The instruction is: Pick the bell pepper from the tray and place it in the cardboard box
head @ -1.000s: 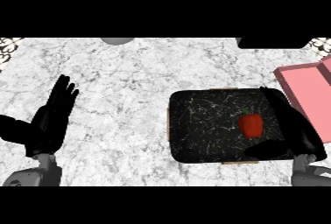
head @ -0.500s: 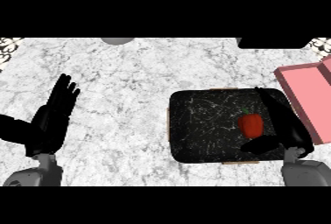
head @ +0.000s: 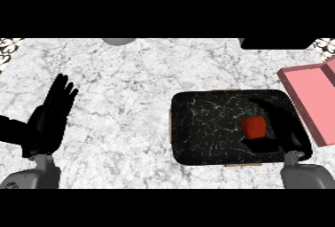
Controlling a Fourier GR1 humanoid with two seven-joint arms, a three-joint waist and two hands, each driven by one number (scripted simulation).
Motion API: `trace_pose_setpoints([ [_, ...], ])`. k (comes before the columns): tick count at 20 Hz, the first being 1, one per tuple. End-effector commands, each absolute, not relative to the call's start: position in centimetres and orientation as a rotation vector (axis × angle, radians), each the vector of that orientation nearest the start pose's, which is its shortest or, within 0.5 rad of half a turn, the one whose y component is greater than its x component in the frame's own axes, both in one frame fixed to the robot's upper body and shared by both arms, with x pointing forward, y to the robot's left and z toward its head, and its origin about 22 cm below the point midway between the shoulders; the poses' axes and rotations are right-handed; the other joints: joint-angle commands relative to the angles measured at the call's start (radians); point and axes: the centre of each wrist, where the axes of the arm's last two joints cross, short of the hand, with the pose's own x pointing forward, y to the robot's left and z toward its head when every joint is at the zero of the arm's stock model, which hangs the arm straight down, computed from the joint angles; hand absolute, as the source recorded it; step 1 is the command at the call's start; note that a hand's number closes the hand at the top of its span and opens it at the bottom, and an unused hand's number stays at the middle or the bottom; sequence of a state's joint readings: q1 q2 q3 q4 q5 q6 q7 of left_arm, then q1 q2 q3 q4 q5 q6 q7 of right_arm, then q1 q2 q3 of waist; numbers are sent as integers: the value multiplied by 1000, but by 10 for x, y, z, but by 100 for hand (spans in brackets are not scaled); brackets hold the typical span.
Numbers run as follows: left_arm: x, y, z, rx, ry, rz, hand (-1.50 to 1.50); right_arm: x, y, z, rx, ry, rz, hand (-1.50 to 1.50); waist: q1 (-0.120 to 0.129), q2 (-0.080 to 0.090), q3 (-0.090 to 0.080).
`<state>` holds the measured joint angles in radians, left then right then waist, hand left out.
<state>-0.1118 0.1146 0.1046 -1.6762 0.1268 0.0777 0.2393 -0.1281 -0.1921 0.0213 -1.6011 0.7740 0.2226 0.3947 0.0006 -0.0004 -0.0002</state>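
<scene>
Since the earlier frames the right hand (head: 285, 131) has shifted leftward over the tray, from the tray's right rim in onto the pepper, while the left hand (head: 47, 119) has kept its place. At the near edge of the white marbled desk (head: 144, 80) both grey forearms come in. The left hand rests open near the desk's left edge, fingers straight and pointing away. Near the desk's near right corner lies the black square tray (head: 200, 133). In its right half sits the red bell pepper (head: 254, 126), upright, with the right hand curled round it: thumb at its near side, fingers arching over its far side. Just right of the tray, at the desk's right edge, stands the pink cardboard box (head: 313, 99), open. Along the far edge show a grey round object (head: 118, 41) and a black object (head: 274, 43).
</scene>
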Motion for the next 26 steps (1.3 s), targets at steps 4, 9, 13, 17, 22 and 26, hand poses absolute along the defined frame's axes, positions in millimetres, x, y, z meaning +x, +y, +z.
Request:
trace_pose_setpoints([
  [4, 268, 246, 63, 81, -1553, 100, 0, 269, -237, 69, -822, -1195, 881, 150, -2, -1, 0],
  [9, 257, 246, 48, 72, -1554, 103, 0, 270, -243, 49, -882, -1237, 865, 150, 0, 0, 0],
  [13, 266, 252, 67, 62, -1547, 101, 0, 270, -147, 43, -811, -1224, 1134, 150, 14, 1, 0],
  [17, 269, 263, 60, 72, -1547, 91, 0, 275, -84, 57, -821, -1253, 1244, 150, 15, 2, 0],
  [22, 256, 260, 54, 40, -1528, 103, 0, 279, -65, 86, -908, -1378, 1246, 150, 9, -1, 0],
  [26, 269, 251, 47, 60, -1547, 117, 0, 261, -59, 118, -939, -1435, 1292, 150, -1, -1, 0],
])
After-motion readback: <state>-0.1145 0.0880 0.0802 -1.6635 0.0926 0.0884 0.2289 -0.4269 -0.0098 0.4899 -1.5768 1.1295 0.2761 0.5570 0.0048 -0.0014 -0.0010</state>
